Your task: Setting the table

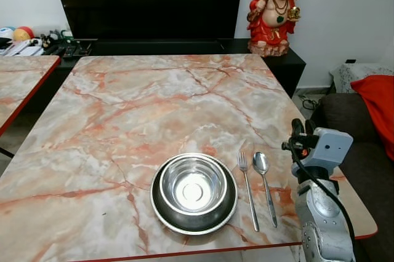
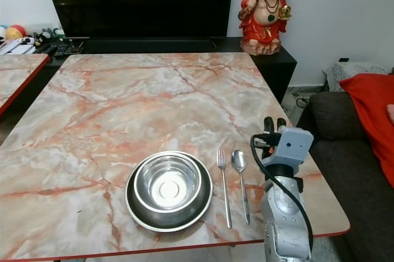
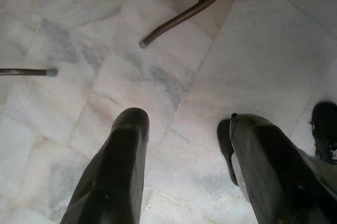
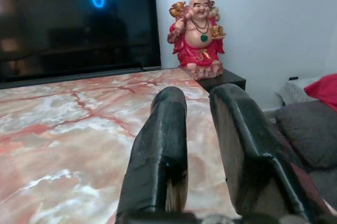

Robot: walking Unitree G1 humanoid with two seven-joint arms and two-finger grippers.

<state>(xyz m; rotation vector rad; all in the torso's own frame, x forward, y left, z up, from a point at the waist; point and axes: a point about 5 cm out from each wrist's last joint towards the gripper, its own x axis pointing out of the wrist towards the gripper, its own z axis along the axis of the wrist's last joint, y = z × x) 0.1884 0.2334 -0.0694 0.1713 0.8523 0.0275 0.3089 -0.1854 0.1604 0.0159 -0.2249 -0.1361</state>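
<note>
Two nested round steel bowls [image 1: 194, 192] sit near the front edge of the orange-veined marble counter [image 1: 154, 102], with a steel fork [image 1: 247, 189] and steel spoon [image 1: 264, 178] lying parallel just beside them on the right. Right tool [image 4: 197, 103] hovers beside the spoon, fingers slightly apart, empty. Left tool [image 3: 184, 129] hangs over white floor tiles [image 3: 79, 24], fingers apart.

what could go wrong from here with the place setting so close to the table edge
The plate with the steel bowl in it sits right at the near edge of the table; a bump from the robot's body might push it off. The right gripper hangs just beside the spoon and fork, so a careless sweep of that arm may knock them askew. The left gripper points at the floor, idle.
</note>
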